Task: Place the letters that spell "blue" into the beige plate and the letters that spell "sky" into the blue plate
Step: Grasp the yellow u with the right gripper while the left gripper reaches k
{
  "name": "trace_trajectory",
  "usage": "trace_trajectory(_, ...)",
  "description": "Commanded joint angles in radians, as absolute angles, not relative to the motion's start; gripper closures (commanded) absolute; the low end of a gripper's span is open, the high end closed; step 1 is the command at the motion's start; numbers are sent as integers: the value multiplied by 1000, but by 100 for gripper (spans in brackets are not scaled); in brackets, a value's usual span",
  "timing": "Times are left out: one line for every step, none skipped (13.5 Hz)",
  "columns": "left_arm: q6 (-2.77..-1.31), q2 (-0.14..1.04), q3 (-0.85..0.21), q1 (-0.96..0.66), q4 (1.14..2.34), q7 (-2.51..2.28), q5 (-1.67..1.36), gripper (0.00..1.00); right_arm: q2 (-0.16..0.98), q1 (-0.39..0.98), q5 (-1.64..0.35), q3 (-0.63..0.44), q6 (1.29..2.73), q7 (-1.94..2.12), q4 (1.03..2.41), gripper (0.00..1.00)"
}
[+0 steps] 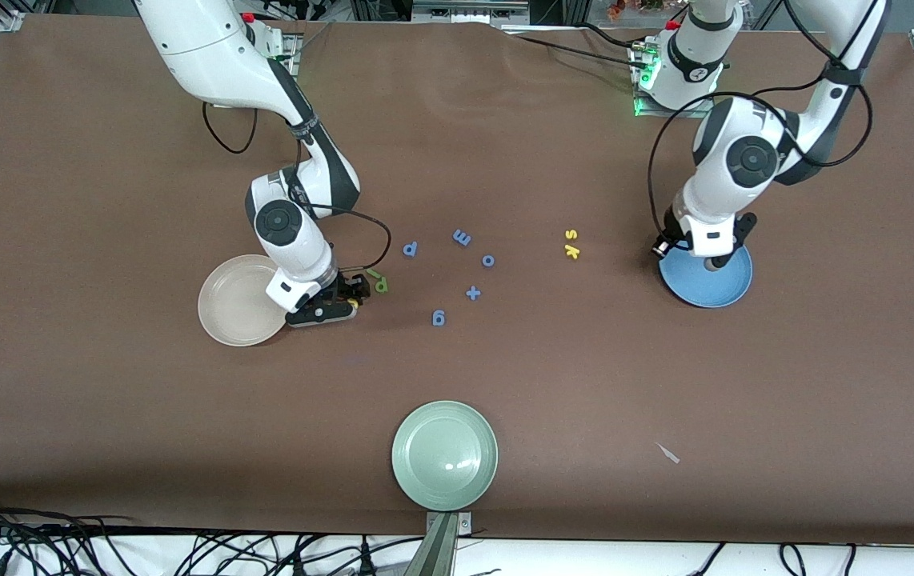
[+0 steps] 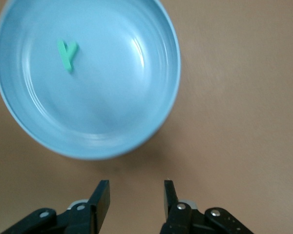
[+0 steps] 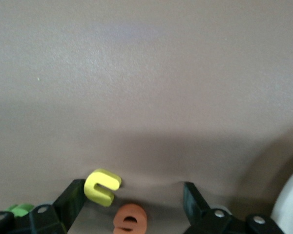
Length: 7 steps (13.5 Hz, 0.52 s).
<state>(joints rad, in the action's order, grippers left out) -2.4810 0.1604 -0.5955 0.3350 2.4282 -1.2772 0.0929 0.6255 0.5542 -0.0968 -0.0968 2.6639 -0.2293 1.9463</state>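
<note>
Right wrist view showed the right gripper [image 3: 134,197] open low over the table beside the beige plate [image 1: 225,316], straddling the yellow u [image 3: 102,186] and orange e [image 3: 130,219]; tiny light foam, pinch across its flat sides. Left gripper [image 2: 136,195] hung open by the blue plate [image 2: 39,131], teal y [image 2: 67,54] inside

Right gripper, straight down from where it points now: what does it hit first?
Probably the orange e, which lies between the open fingers of the right gripper, with the yellow u just beside it. Depth is unclear, so which it touches first is uncertain.
</note>
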Motion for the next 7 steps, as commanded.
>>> trace_trajectory(-2514, 209, -653, 339, 2424, -1396, 114, 47, 669, 548, -89, -86, 2671, -235, 1907, 25)
trace_trajectory(-2514, 225, -663, 339, 2424, -1408, 114, 47, 669, 548, -89, -86, 2669, -235, 1907, 29)
trace_trajectory(-2520, 250, -663, 330, 2424, -1419, 115, 47, 669, 548, -89, -86, 2669, -233, 1908, 30)
trace_trajectory(-2560, 273, -661, 302, 2424, -1439, 115, 47, 669, 548, -89, -86, 2669, -232, 1908, 31)
trace_trajectory(-2591, 291, -660, 284, 2424, -1472, 118, 47, 667, 548, -89, -86, 2669, -230, 1910, 33)
trace_trajectory(-2594, 301, -661, 272, 2422, -1497, 121, 47, 669, 548, -89, -86, 2669, -233, 1911, 34)
trace_trajectory(-2594, 301, -661, 262, 2421, -1506, 120, 47, 669, 549, -90, -84, 2669, -236, 1914, 34)
